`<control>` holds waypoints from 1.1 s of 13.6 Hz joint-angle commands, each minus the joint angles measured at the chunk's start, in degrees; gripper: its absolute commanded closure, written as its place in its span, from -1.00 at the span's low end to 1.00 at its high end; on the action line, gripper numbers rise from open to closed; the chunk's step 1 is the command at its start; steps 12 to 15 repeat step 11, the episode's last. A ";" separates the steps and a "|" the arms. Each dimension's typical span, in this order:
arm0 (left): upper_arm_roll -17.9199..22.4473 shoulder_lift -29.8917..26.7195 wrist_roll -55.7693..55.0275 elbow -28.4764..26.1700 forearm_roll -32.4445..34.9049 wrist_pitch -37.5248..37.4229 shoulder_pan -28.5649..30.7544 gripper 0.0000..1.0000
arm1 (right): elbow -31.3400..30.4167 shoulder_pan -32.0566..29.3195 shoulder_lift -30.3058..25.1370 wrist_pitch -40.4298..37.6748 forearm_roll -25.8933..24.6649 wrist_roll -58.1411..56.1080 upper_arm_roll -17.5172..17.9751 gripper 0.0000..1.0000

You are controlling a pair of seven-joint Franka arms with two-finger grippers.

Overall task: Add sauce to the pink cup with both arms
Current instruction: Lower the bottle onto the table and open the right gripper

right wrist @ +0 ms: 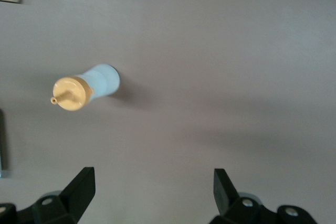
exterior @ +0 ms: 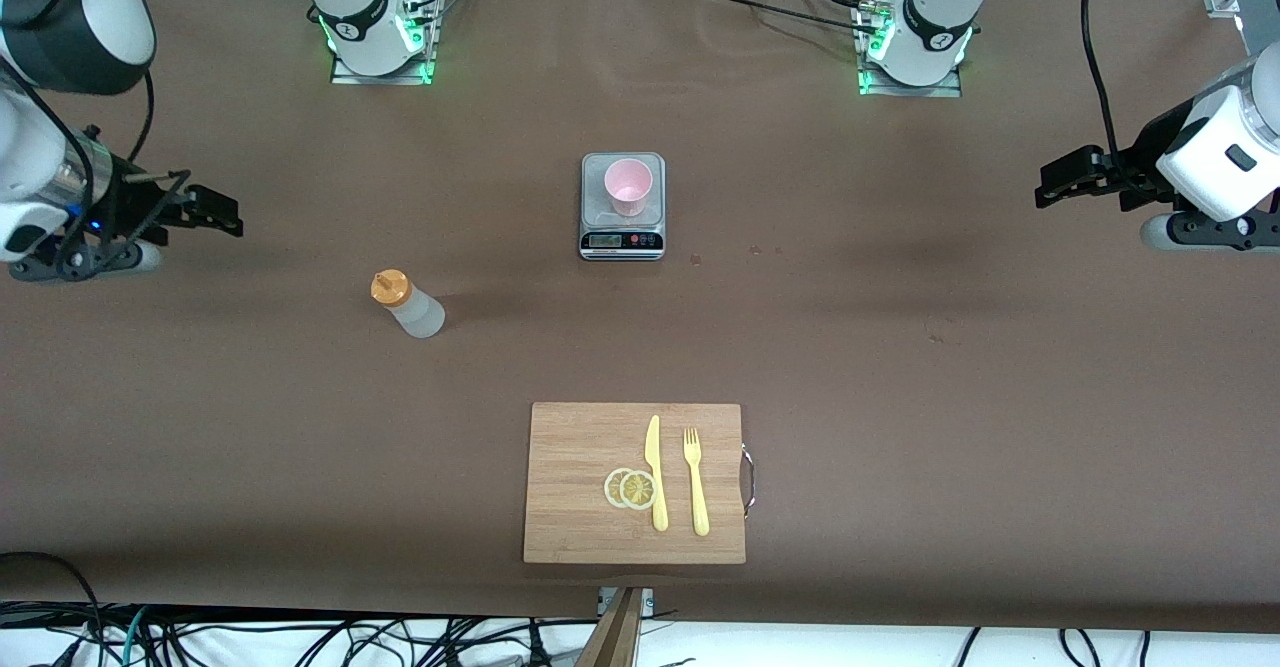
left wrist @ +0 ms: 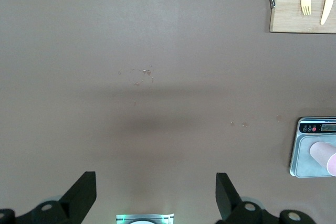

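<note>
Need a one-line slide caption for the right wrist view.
Open right gripper hangs over bare table, squeeze bottle standing ahead.

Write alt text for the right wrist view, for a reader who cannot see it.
A squeeze bottle with an orange nozzle cap stands on the brown table, untouched. The right end effector hovers above bare table beside it, fingers open and empty.

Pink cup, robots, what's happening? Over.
Left end effector and right end effector open, empty. Pink cup on scale. Sauce bottle untouched, upright. Nothing blocking.
</note>
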 commanded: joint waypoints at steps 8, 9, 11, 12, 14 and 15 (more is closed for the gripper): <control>0.01 -0.05 0.63 0.31 0.88 -0.32 -0.34 -1.00 | 9.12 -0.97 -1.45 -11.18 -0.68 9.28 -1.43 -1.00; 0.01 -0.05 0.63 0.31 0.88 -0.32 -0.34 -1.00 | 8.95 -0.97 -1.45 -11.08 -0.68 9.28 -1.43 -1.00; 0.01 -0.05 0.63 0.31 0.88 -0.32 -0.34 -1.00 | 8.94 -0.97 -1.36 -11.08 -0.68 9.20 -1.43 -1.00; 0.01 -0.05 0.63 0.31 0.88 -0.32 -0.34 -1.00 | 8.94 -0.97 -1.36 -11.08 -0.68 9.20 -1.43 -1.00; 0.01 -0.05 0.63 0.31 0.88 -0.32 -0.34 -1.00 | 8.94 -0.97 -1.36 -11.08 -0.68 9.20 -1.43 -1.00; 0.01 -0.05 0.63 0.31 0.88 -0.32 -0.34 -1.00 | 8.94 -0.97 -1.36 -11.08 -0.68 9.20 -1.43 -1.00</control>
